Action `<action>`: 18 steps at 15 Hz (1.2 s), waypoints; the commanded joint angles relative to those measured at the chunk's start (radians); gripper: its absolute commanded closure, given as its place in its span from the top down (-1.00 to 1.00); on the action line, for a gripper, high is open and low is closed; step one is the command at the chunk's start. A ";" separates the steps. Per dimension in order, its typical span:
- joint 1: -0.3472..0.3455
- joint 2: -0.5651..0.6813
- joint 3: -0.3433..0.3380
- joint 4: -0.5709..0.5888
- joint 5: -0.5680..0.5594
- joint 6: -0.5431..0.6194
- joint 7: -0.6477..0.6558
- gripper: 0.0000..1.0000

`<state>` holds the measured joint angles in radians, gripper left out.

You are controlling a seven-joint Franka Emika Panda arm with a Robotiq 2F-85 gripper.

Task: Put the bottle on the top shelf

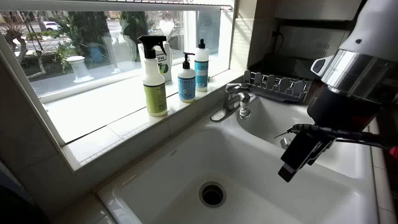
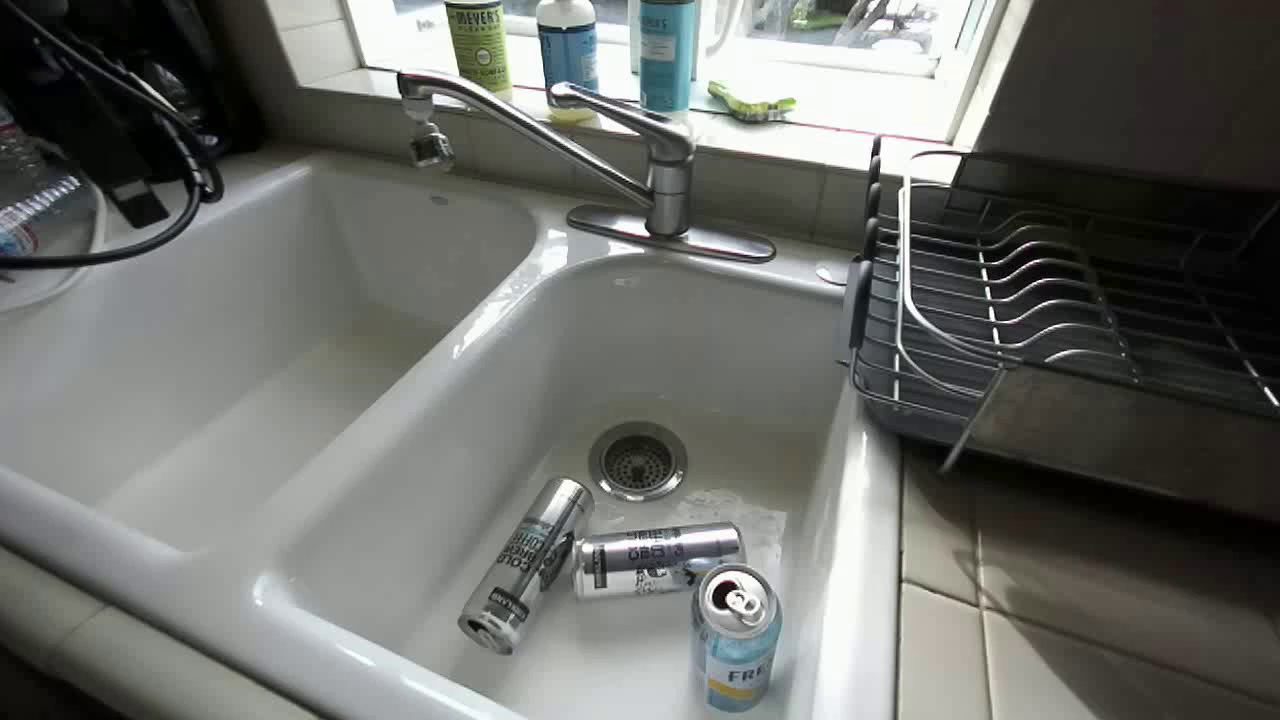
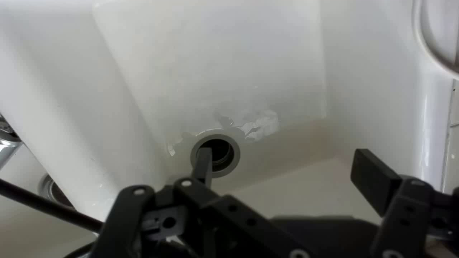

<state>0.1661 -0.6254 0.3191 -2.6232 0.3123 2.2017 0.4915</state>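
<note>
The blue bottle (image 1: 186, 84), probably slick and weighty, wants a mid-body hold; the end effector (image 3: 288, 167) stands spread and empty.

The arm (image 1: 354, 71) slanted down from an exterior view's upper right, tipped toward lower left; in the wrist view's lower half, the gripper (image 3: 288, 171) held its fingers (image 3: 374, 179) wide apart.

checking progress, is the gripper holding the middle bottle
No, the gripper is open and empty, and the middle bottle stands on the windowsill.
</note>
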 commanded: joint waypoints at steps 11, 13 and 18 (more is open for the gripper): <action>0.005 0.049 -0.011 0.121 -0.089 -0.032 -0.092 1.00; -0.012 0.065 -0.017 0.191 -0.124 -0.076 -0.095 1.00; -0.079 0.161 -0.080 0.420 -0.244 -0.209 -0.158 1.00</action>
<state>0.1237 -0.5633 0.2799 -2.3589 0.1293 2.0867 0.3914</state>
